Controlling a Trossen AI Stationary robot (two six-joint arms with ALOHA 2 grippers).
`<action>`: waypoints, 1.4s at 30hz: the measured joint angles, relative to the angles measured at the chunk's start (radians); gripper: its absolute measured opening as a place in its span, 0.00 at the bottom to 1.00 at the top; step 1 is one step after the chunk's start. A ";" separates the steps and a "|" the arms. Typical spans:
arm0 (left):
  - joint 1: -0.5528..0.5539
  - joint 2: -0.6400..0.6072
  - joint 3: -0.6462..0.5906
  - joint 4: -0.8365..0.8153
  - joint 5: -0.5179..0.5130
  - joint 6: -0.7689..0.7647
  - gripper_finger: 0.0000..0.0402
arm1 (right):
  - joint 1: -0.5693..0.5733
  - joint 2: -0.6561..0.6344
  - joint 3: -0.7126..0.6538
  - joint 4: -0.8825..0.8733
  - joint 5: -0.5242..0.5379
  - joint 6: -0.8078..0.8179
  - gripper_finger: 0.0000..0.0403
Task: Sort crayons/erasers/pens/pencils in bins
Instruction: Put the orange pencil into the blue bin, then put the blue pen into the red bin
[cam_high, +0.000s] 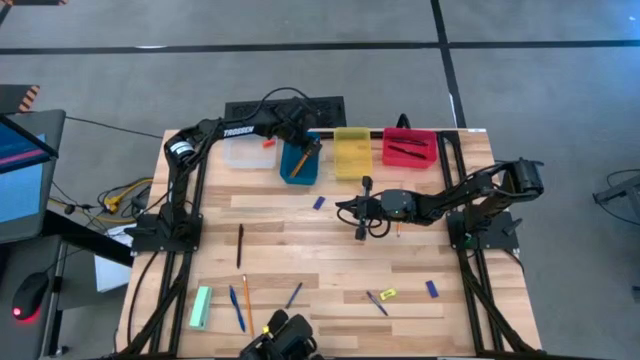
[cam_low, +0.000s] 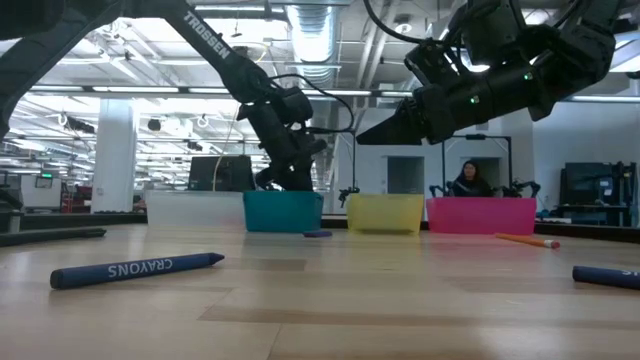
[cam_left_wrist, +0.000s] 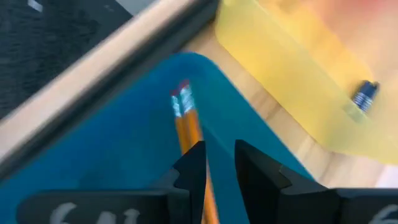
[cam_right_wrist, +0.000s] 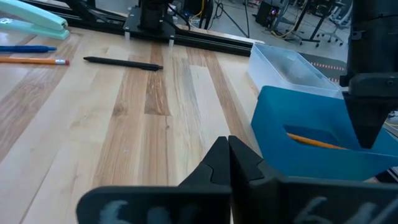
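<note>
My left gripper (cam_high: 305, 148) hangs over the small blue plastic bin (cam_high: 298, 166) at the back of the wooden table (cam_high: 300, 255). Its two dark fingers (cam_left_wrist: 193, 171) stand a little apart. Two long thin orange pencils (cam_left_wrist: 186, 124) lie side by side in the blue bin, right in front of those fingers, and I cannot tell if the fingers touch them.

My right gripper (cam_high: 362, 208) hovers over the middle of the table, and its fingers (cam_right_wrist: 214, 163) are pressed together with nothing between them.

The blue bin stands in a row with three more bins. The clear plastic bin (cam_high: 247, 152) is on one side of it, with a small orange-red eraser (cam_high: 268, 143) inside. The yellow plastic bin (cam_high: 352, 152) is on its other side. The red plastic bin (cam_high: 409, 147) comes last, with dark pens (cam_high: 408, 147) in it.

A small blue eraser (cam_high: 319, 203) lies on the table near the blue bin. A thin black pen (cam_high: 240, 245) lies farther out. Near the front edge lie a blue pen (cam_high: 236, 306) and another orange pencil (cam_high: 246, 301) close together, a yellow eraser (cam_high: 388, 294), and a pale green stapler (cam_high: 201, 307).
</note>
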 joint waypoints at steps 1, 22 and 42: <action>0.005 0.000 0.000 0.008 -0.007 0.000 0.19 | 0.000 0.000 0.000 0.000 0.000 0.000 0.01; 0.018 0.000 0.000 0.128 0.018 0.135 0.17 | -0.002 0.000 0.000 -0.001 0.000 -0.008 0.01; -0.327 -0.428 -0.364 0.106 -0.091 0.474 0.00 | -0.002 0.000 -0.024 0.014 0.000 -0.028 0.01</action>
